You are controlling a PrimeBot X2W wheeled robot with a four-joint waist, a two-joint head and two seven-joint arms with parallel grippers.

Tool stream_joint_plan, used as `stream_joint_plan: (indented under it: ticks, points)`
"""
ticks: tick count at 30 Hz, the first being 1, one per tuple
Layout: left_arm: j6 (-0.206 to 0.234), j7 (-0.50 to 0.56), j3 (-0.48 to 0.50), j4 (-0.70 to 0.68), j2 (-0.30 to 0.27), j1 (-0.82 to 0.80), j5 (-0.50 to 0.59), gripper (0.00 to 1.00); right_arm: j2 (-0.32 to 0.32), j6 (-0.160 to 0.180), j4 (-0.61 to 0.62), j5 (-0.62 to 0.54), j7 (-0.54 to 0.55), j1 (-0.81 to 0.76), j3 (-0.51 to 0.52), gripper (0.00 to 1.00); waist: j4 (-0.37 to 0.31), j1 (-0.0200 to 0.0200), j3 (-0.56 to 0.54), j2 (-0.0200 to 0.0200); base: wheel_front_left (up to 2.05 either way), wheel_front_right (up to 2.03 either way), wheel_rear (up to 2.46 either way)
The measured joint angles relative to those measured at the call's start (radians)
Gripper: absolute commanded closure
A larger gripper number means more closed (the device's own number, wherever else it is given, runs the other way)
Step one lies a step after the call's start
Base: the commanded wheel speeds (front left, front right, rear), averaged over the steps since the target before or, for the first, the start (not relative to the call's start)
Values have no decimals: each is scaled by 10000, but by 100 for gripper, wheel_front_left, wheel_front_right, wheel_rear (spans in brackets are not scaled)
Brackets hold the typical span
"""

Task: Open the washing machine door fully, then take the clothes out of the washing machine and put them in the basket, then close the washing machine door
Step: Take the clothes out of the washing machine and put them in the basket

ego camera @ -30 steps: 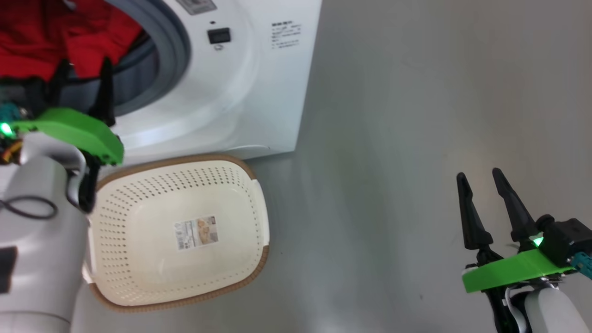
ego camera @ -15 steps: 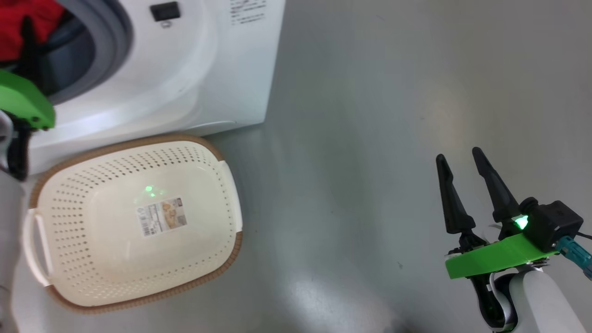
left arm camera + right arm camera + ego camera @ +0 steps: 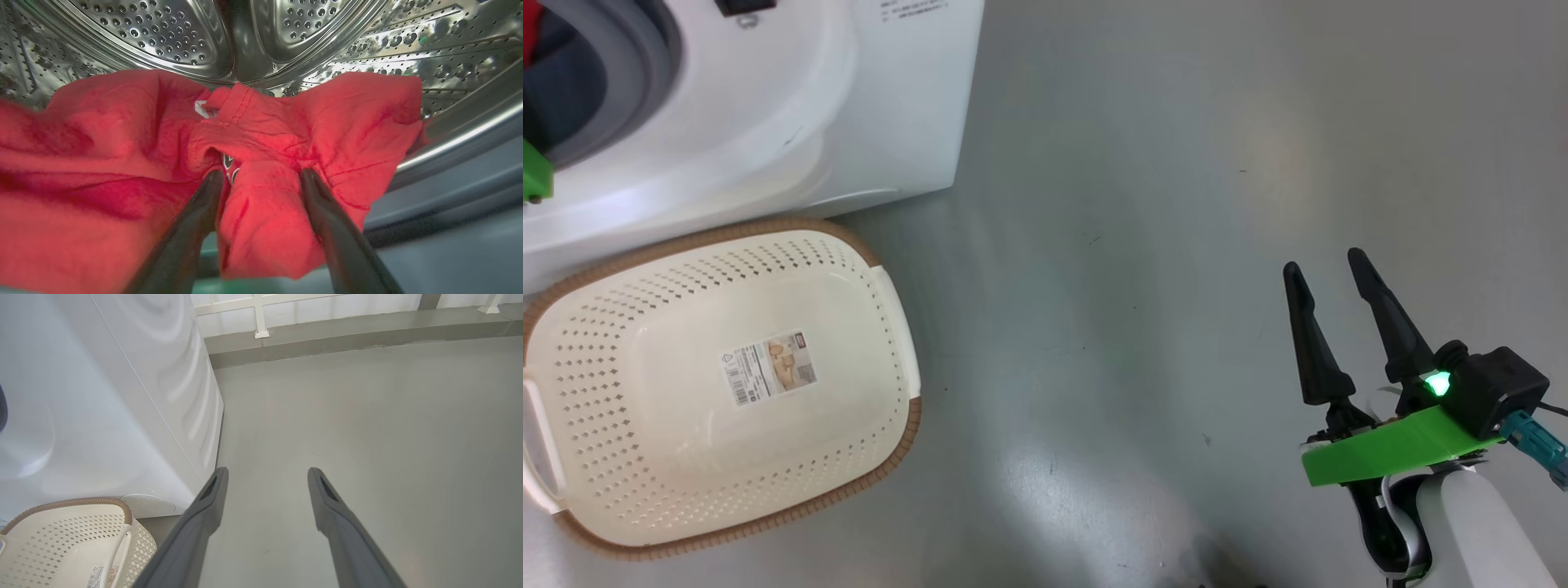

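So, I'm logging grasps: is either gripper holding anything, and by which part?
Nothing is held. The left gripper is open, straddling a fold of the clothes without pinching it; the right gripper is open over the floor.

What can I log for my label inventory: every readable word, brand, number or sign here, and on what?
Nothing reads clearly.
Paper label on the bottom of the basket: barcode and print, too small to read.
Grey print on the front of the washing machine: too blurred to read.
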State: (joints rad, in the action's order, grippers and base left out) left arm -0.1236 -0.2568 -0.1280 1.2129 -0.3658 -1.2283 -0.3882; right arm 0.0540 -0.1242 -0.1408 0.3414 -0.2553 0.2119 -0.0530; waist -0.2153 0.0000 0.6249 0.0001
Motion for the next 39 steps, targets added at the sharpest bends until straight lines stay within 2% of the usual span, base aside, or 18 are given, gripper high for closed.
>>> stream_joint_plan:
  ticks: [3,4,5,6,13,24,28,31,35,39]
  points:
    - [-2,0,-13,48,-12,-10,2,0,-6,0,46,0,0,0,-54,0,-35,0,-28,0,0,0,0]
    - [-2,0,-13,69,-12,-10,2,51,-10,0,61,0,0,0,-67,0,-41,0,-38,0,0,0,0]
    - [-4,0,-17,105,-8,-10,2,80,-13,0,75,0,0,0,-77,0,-44,0,-51,0,0,0,0]
    - [-4,-2,-29,161,-2,-10,2,100,-13,0,79,0,0,1,-79,0,-43,0,-67,0,0,0,0]
    - [-15,-2,36,2,52,6,-65,100,-17,0,92,2,0,1,-73,0,9,0,-201,0,0,0,0]
    - [-15,0,869,-1703,456,1298,-157,100,48,0,-4,2,0,-4,-25,0,260,0,-798,0,0,0,0]
    - [-15,-2,1768,-2926,849,2005,-165,100,84,0,-23,2,0,-36,75,0,442,0,-1075,0,0,0,0]
    - [-15,0,2508,-4079,1379,2964,90,100,90,0,-44,0,0,-82,123,0,655,0,-1392,0,0,0,0]
    - [-17,0,2943,-5544,2113,4076,422,100,146,0,-92,0,0,-316,320,0,1065,0,-1752,0,0,0,0]
    - [-17,-2,3070,-6479,2341,4719,627,100,150,0,-88,0,0,-451,412,0,1311,-1,-1909,0,0,0,0]
